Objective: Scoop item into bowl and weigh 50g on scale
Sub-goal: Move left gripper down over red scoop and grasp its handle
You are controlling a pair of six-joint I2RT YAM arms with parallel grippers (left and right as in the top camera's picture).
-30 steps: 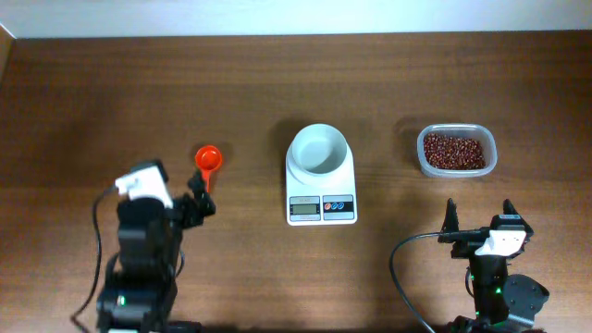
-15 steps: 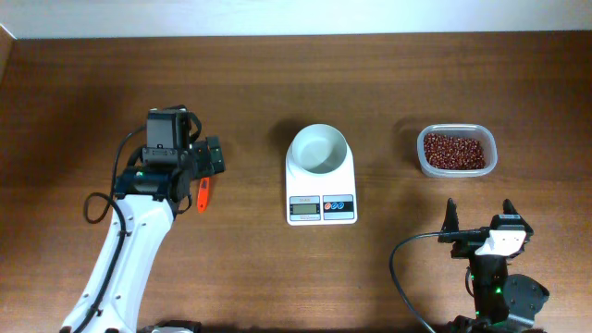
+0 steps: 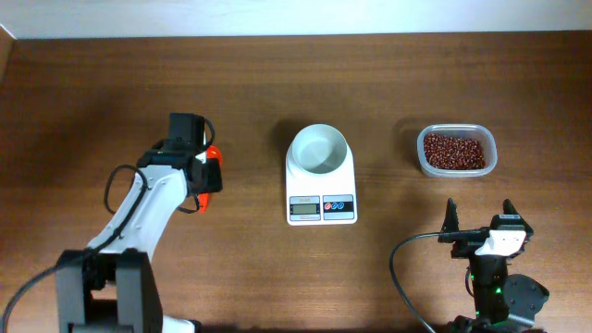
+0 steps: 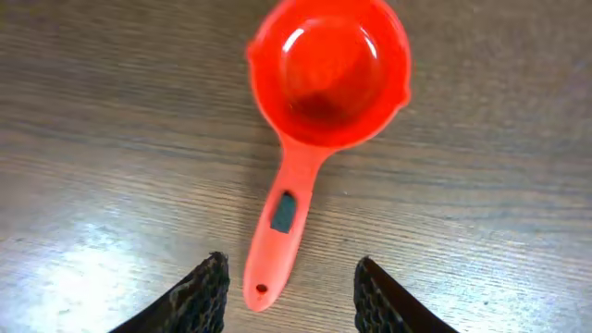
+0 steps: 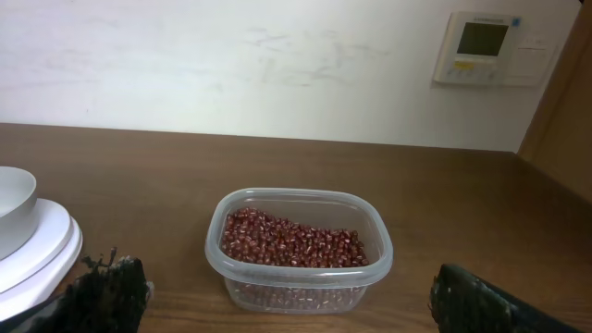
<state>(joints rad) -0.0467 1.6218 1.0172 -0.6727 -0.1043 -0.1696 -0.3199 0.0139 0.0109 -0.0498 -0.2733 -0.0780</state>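
An orange-red scoop (image 4: 328,74) lies empty on the table, bowl end away from the camera. My left gripper (image 4: 291,296) is low over its handle (image 4: 277,236). The jaws stand partly closed on either side of the handle's tip, with gaps on both sides. From overhead, the left gripper (image 3: 205,176) covers most of the scoop (image 3: 202,199). The empty white bowl (image 3: 320,148) sits on the white scale (image 3: 321,208). The red-brown beans (image 3: 454,151) fill a clear tub (image 5: 379,264) at the right. My right gripper (image 3: 481,215) rests open near the front edge, facing the beans (image 5: 294,242).
The left arm (image 3: 139,208) stretches from the front-left corner toward the scoop. A black cable (image 3: 398,264) curls beside the right arm's base. In the right wrist view the bowl (image 5: 14,199) and scale (image 5: 42,245) show at the left edge.
The left arm swung from the front-left out over the scoop and dropped onto its handle. Its jaws narrowed from wide open. The right arm stayed still.
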